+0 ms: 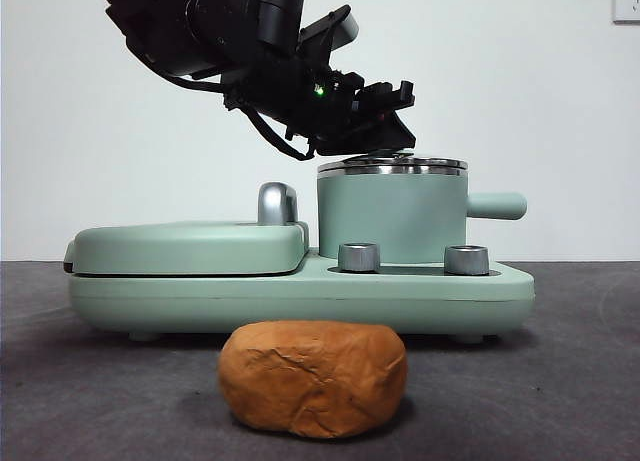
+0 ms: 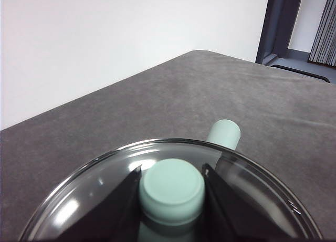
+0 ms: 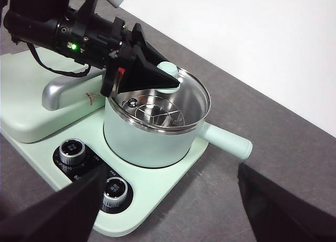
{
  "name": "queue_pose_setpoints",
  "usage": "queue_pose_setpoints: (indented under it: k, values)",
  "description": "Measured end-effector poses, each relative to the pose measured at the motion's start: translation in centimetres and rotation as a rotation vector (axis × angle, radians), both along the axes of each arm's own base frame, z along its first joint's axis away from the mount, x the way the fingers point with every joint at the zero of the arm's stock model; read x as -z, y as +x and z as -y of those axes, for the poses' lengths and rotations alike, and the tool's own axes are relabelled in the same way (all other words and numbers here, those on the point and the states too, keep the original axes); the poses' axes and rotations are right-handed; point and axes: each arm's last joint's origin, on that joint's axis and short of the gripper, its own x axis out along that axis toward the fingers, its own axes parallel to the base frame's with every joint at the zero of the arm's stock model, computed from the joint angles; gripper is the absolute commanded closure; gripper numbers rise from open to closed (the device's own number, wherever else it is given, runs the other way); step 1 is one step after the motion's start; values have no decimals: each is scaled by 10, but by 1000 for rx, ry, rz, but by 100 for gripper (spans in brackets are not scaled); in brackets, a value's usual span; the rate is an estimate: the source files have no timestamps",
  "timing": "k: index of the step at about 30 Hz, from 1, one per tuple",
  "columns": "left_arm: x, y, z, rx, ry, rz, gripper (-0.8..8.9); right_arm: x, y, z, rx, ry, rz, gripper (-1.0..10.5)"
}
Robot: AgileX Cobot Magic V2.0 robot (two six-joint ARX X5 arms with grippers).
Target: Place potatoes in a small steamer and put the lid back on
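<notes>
Left wrist view: we see left gripper (image 2: 172,187) jaws clamping lid (image 2: 94,195) knob, lid on steamer (image 1: 392,219). Bread (image 1: 313,378) on table (image 1: 560,381) in front. Right gripper (image 3: 168,210) waits, jaws spread. Next we judge: lift lid clear.

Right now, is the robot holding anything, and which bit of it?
Yes. The left tool grips the glass lid by its small green knob, with the lid on the steamer. The right tool is open, holding nothing.
</notes>
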Motion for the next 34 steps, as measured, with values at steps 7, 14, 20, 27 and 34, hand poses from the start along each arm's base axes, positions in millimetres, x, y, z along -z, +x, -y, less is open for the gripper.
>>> queue_pose_setpoints:
  k: [7,14,20,27,34]
  values:
    - [-22,-8,-6,-6,-7,12,807,0,0,0,0,0,0,553]
    - [-104,-42,-35,-19,-86,135,807,0,0,0,0,0,-1,552]
    - [-151,-79,-68,-33,-70,129,807,0,0,0,3,16,-10,552]
    - [-192,-123,-116,-82,-30,141,806,0,-4,-14,-94,29,-20,552]
    - [-206,-148,-146,-148,-7,126,806,11,-2,-52,-313,3,-107,552]
